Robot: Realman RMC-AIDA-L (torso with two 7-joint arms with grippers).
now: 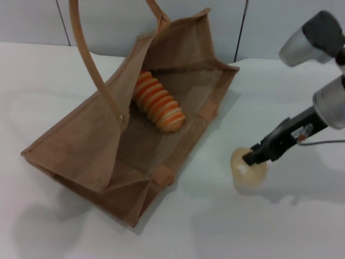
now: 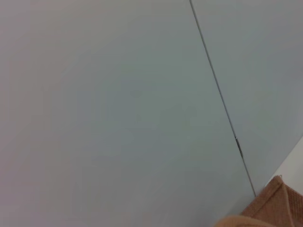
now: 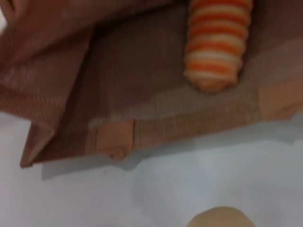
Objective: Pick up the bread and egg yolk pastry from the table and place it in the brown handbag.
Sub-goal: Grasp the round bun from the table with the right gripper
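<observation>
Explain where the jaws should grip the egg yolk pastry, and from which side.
Grip the egg yolk pastry across its widest middle, coming from above. It is a smooth dome held above the table, so only its rounded flanks offer opposing surfaces. The right gripper is already holding it.

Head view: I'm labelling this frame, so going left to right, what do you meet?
Brown handbag lying open on the table, the striped bread inside it, then the egg yolk pastry held above the table by the right hand.

Bare lab-like test bench: plain white table [image 1: 54, 81], grey panelled wall [image 1: 269, 27].
</observation>
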